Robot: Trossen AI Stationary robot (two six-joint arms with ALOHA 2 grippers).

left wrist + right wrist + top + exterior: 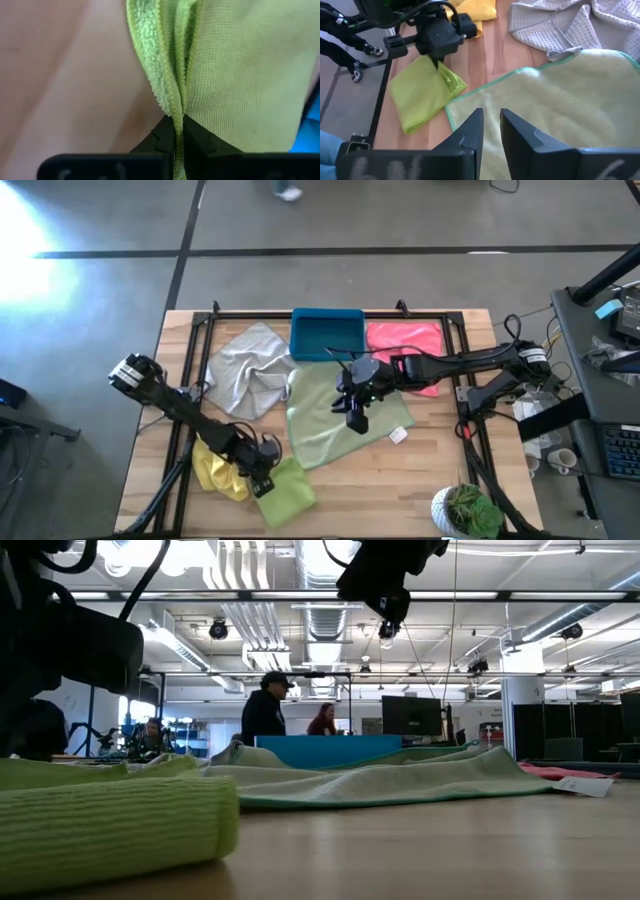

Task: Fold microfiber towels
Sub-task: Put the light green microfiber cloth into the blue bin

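Two grippers work: the left gripper point(178, 134), at seven o'clock, pinches the lime towel point(287, 488), its arm partly hiding the yellow towel point(217, 469); the right gripper point(491, 131) hovers slightly parted over the sage towel point(330, 415) at centre.

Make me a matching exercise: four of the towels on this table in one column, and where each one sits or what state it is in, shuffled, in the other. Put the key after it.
Towels
1. lime green towel
2. pale sage green towel
3. pink towel
4. light grey towel

Places and states
A. crumpled, left of the blue bin
B. right of the blue bin
C. spread at mid-table, under the right end effector
D. folded, edge pinched by the left end effector

Pairs: 1-D, 2-C, 3-B, 4-A
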